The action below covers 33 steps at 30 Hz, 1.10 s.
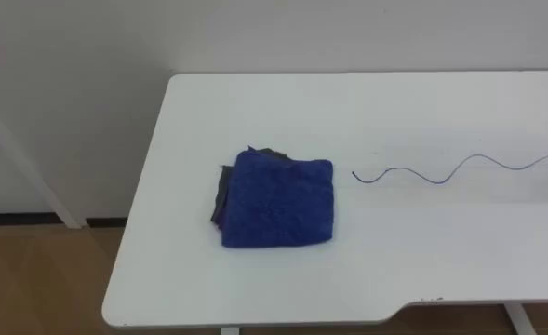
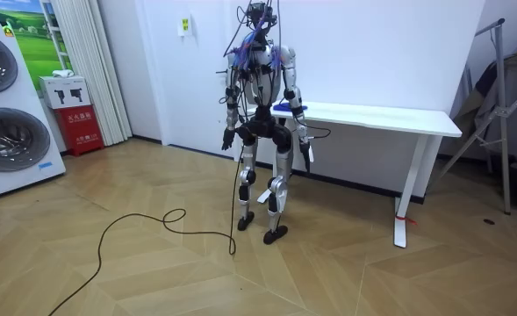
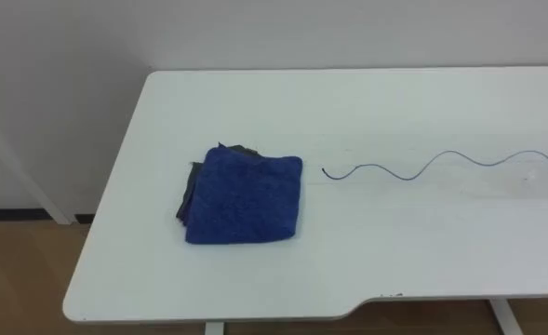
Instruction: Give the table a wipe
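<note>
A folded blue cloth (image 1: 278,199) (image 3: 244,197) lies flat near the left end of the white table (image 1: 394,102) (image 3: 394,261), with a grey layer peeking out at its left edge. To its right, a thin blue wavy pen line (image 1: 460,170) (image 3: 432,166) runs across the tabletop toward the right. In the room view I stand at the table's (image 2: 381,116) left end, facing the wall, with the cloth (image 2: 295,107) just in front of me. My left hand (image 2: 228,138) and right hand (image 2: 307,151) hang down at my sides, below the tabletop.
The table's front edge has a shallow cut-out at the lower right. A white wall stands behind it and wooden floor lies to the left. In the room view, washing machines (image 2: 8,105) stand at the far left and a metal rack (image 2: 504,105) at the right.
</note>
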{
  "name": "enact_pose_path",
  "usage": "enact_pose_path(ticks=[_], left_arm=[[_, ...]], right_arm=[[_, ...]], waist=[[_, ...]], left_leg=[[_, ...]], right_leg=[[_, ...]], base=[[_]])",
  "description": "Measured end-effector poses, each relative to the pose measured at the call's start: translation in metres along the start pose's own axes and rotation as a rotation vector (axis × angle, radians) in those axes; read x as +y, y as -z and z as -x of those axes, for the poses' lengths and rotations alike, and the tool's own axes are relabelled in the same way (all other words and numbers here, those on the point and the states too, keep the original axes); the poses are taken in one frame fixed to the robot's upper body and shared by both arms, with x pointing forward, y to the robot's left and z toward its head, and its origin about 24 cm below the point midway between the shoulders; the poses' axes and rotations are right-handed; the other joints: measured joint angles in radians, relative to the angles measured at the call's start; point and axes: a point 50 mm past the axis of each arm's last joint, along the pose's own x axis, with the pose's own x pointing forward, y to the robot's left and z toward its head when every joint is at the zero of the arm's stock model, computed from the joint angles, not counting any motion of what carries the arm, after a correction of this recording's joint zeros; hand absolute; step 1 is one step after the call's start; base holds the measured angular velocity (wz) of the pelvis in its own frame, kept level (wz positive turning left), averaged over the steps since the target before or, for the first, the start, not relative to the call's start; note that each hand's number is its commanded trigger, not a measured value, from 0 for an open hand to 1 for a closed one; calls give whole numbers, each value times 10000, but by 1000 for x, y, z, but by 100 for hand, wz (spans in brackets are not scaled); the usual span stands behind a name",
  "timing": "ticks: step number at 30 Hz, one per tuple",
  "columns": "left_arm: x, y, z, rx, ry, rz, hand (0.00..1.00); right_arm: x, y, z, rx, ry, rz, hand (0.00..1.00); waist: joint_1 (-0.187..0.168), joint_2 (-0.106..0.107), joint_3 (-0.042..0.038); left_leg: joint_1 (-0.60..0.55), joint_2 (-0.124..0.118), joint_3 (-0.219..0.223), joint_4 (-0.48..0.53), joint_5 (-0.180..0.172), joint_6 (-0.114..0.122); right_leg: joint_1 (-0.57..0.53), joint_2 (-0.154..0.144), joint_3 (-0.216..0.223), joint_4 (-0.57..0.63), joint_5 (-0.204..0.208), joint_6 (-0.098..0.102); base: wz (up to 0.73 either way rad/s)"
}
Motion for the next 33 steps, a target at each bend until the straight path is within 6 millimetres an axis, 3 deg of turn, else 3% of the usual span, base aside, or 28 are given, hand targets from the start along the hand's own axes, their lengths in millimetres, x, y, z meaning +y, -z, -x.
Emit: enact_pose_path(ticks=[13,20,25,28,31,33], left_arm=[[-1,-1,0,18,60,35,0],[-2,12,1,651,293,5,0],[8,28,1,1310,106,984,0],[23,36,-1,1644,-219,1618,0],[48,39,-3,1680,-781,1952,0],[66,34,-5,1420,-1343,2392,0]], right_arm=[[0,0,0,-12,-37,-140,0],[-1,10,0,336,27,-3015,0],[-9,34,1,935,418,-6203,0],[-29,52,4,1216,1050,-8690,0],[-64,65,10,1055,2230,-10650,0],[-104,68,20,629,3511,-11611,0]], waist=[[28,83,8],[-65,122,20],[-183,-46,-9],[-401,-203,18],[-605,-438,39],[-693,-606,33]], left_leg=[[-17,2,8,12,0,0],[-17,-1,11,-7,-1,-1],[44,-5,12,-46,-1,-1],[-6,-18,-18,-22,1,1],[-88,-21,-20,-26,-1,0],[-90,-31,47,-8,-1,2]], right_leg=[[2,5,61,-2,0,0],[-5,-1,60,-3,-2,3],[18,-6,55,-2,-9,15],[10,-13,53,-9,-10,16],[-40,-15,57,-29,-23,32],[-57,-26,51,-38,-31,40]], base=[[0],[0],[0],[2],[-1],[-8]])
